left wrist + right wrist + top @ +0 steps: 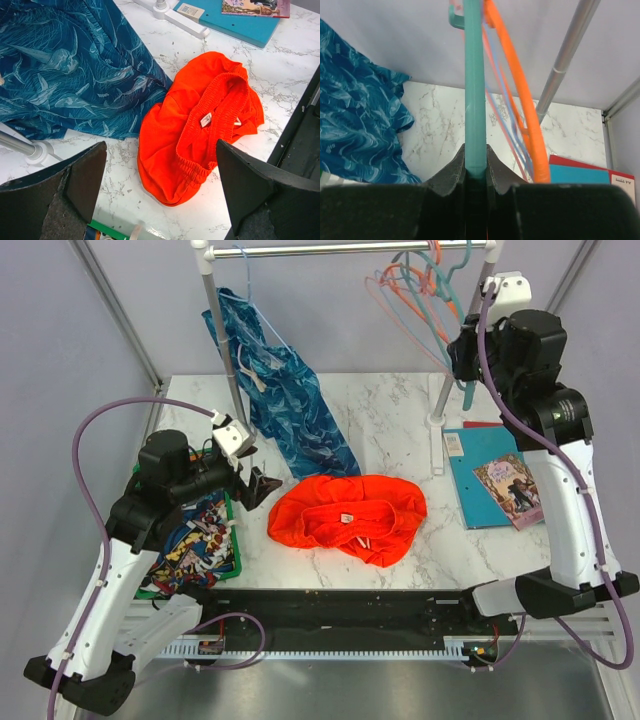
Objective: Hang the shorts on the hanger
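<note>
Orange-red shorts (348, 518) lie crumpled on the table (400, 420) — we have our right gripper (475, 162) clamped on the teal hanger (474, 90) by the rail (350, 250), left gripper (262, 487) wide apart, shorts not hung yet.

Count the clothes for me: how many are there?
3: orange shorts heaped mid-table; a blue patterned garment hanging from the rail; comic-print cloth in the green bin at left. More may hide under it.
</note>
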### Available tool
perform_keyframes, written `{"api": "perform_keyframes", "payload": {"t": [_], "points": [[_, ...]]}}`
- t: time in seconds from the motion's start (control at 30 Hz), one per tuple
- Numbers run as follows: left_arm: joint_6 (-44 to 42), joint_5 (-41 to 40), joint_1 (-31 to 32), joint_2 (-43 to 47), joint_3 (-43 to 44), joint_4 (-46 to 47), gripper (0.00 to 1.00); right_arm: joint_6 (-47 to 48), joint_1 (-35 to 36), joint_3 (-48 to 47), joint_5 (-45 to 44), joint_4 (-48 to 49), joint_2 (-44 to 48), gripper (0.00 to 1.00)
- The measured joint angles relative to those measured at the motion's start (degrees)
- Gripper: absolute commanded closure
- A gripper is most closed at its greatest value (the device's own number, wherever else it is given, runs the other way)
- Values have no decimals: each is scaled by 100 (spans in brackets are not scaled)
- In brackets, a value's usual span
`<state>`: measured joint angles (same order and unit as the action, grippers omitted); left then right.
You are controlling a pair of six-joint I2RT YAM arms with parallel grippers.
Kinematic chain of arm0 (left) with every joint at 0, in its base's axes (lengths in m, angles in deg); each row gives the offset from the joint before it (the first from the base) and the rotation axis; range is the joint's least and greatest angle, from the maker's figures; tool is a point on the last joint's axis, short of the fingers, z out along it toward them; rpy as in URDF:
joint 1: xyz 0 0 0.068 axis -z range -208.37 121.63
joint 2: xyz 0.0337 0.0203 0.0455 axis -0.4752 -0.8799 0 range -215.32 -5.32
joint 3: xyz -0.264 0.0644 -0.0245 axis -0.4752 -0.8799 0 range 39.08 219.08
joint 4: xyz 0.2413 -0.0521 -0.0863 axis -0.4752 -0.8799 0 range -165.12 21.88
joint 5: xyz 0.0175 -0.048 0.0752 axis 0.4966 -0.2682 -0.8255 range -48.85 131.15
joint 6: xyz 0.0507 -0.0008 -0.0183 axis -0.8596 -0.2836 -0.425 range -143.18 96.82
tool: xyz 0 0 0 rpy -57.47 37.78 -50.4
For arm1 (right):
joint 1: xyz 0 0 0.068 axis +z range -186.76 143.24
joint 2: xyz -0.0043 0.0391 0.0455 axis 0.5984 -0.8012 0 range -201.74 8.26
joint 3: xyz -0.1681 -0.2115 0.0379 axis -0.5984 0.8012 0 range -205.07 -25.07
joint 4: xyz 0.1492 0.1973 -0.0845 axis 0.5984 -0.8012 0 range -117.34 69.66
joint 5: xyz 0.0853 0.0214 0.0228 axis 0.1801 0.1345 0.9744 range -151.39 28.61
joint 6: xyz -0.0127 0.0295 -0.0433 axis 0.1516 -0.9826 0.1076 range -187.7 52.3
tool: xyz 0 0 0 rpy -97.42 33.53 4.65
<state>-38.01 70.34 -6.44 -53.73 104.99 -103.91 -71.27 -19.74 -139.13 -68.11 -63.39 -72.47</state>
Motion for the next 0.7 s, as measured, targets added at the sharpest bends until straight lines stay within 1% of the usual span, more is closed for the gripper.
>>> {"api": "perform_keyframes", "payload": {"t": [0.1,0.27,0.4,0.53,0.7], "points": [[4,55,0,-4,0,0,4,188,-166,249,378,-31,181,100],[50,155,0,-59,-17,17,4,649,-164,1082,1711,7,839,100],[92,221,0,-101,-63,26,4,1012,-153,1241,2463,-46,1248,100],[157,273,0,-105,-76,35,5,1436,-149,1322,2750,-247,1558,100],[175,415,0,-9,-315,83,6,2162,-149,1989,2876,-1073,2177,100]]}}
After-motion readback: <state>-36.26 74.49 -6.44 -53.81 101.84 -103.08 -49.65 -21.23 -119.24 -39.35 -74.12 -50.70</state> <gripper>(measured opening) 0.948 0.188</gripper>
